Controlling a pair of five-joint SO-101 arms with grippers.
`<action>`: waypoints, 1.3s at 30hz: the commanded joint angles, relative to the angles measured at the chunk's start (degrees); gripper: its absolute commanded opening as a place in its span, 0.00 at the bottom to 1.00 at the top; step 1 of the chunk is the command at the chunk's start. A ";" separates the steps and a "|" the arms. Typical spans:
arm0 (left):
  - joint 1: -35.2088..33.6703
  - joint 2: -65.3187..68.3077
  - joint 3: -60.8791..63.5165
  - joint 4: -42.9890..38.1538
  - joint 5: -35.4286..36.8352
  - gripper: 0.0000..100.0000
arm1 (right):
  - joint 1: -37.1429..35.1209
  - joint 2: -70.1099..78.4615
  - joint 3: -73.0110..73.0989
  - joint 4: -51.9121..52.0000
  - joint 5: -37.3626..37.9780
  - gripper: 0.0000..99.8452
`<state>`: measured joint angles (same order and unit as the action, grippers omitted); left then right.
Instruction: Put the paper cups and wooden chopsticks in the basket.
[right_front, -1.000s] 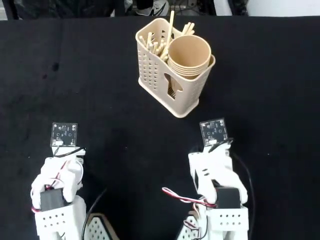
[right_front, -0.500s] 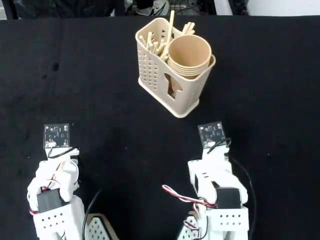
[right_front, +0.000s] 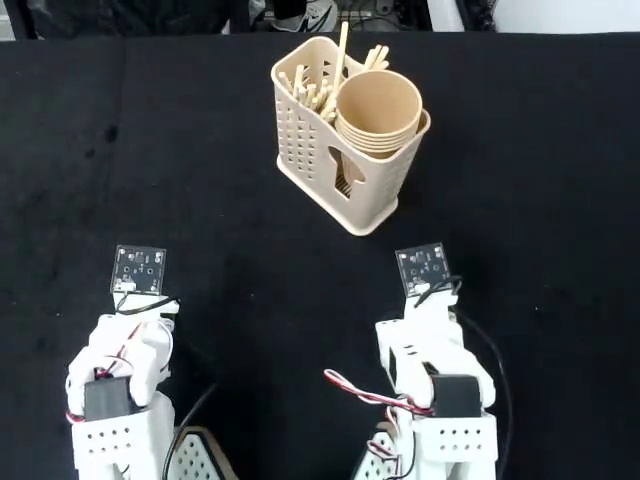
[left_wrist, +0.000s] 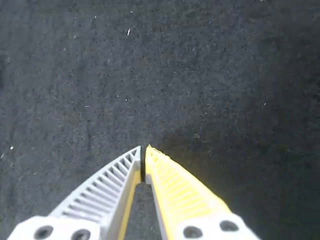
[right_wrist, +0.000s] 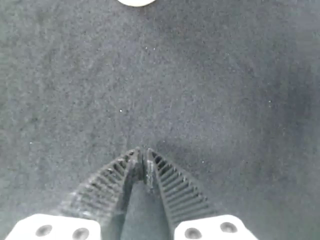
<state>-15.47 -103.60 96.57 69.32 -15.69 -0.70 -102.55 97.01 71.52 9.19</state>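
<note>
We see the paper cups (right_front: 378, 102) and wooden chopsticks (right_front: 318, 92) standing in the basket (right_front: 300, 145); our left gripper (left_wrist: 144, 151) and right gripper (right_wrist: 143, 156) hang clenched, empty, over the black table (right_front: 130, 150).

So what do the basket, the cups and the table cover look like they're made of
The basket looks like moulded plastic, cream and matte: even rows of holes, rounded corners. The cups look like tan paper: thin nested rims, no gloss. The table cover seems to be black cloth or felt: dull, with a fuzzy grain and lint specks.
</note>
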 joint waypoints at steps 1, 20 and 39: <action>0.31 -0.62 0.84 0.18 -0.18 0.03 | -0.44 -0.22 -0.22 0.26 0.26 0.01; 0.31 -0.62 0.84 2.20 -0.44 0.03 | -0.44 -0.22 -0.22 0.26 0.26 0.01; 0.22 -0.62 0.84 2.46 -0.44 0.03 | -0.44 -0.22 -0.22 0.26 0.26 0.01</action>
<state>-15.47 -103.60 96.57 71.43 -15.60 -0.70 -102.55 97.01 71.52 9.19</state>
